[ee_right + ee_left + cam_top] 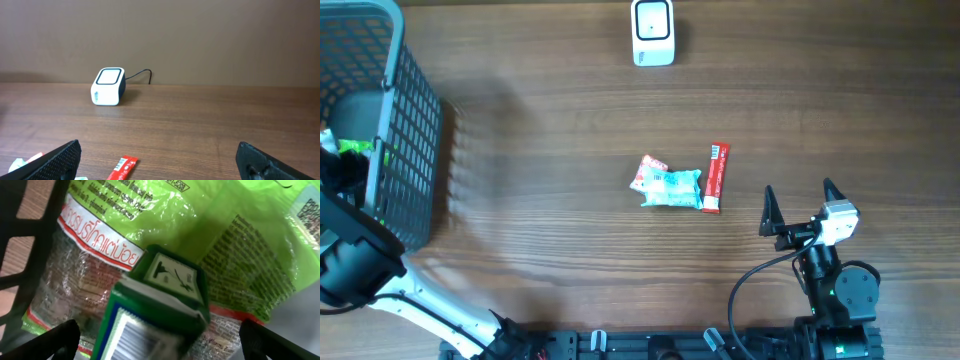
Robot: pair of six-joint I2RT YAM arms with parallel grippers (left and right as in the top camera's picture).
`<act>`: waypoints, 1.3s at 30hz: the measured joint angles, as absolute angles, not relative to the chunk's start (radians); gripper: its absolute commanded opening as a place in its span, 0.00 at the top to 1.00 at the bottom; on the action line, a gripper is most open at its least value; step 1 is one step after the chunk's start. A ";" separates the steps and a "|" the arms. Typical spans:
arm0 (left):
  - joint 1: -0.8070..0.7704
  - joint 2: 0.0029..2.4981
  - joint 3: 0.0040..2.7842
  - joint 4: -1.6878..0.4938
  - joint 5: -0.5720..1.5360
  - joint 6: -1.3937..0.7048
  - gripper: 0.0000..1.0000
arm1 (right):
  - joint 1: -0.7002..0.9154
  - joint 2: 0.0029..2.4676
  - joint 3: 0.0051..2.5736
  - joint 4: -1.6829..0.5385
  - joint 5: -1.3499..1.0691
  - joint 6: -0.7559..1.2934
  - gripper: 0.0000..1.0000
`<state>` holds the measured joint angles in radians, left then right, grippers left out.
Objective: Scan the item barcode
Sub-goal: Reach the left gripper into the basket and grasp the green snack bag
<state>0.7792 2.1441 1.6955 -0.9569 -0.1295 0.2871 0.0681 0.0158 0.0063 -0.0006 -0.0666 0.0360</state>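
Observation:
Inside the grey mesh basket [412, 130] at the left, my left gripper [160, 341] stands open around a green carton [167, 292]. The carton's striped barcode face [135, 339] is blurred and close to the camera, and both fingers stand clear of its sides. It rests on crinkly green snack bags [210, 225]. The white scanner [652, 33] sits at the table's far edge, also visible in the right wrist view as a white scanner [107, 86]. My right gripper [798, 190] hovers open and empty at the near right.
A red stick packet [716, 177] and a teal wrapped packet [667, 185] lie mid-table, just left of and beyond my right gripper [157, 160]. Black basket bars [27, 230] close in on the left gripper's left side. A cable runs behind the scanner.

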 measured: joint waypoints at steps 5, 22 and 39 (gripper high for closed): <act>0.781 2.164 1.711 -0.960 -0.129 0.295 0.00 | 0.068 0.016 0.006 -0.001 -0.067 0.036 0.00; 0.785 2.164 1.721 -0.962 -0.084 0.366 0.00 | 0.068 0.016 0.006 -0.001 -0.067 0.036 0.00; 0.785 2.144 1.721 -1.006 -0.039 0.445 0.00 | 0.068 0.017 0.006 -0.001 -0.067 0.036 0.00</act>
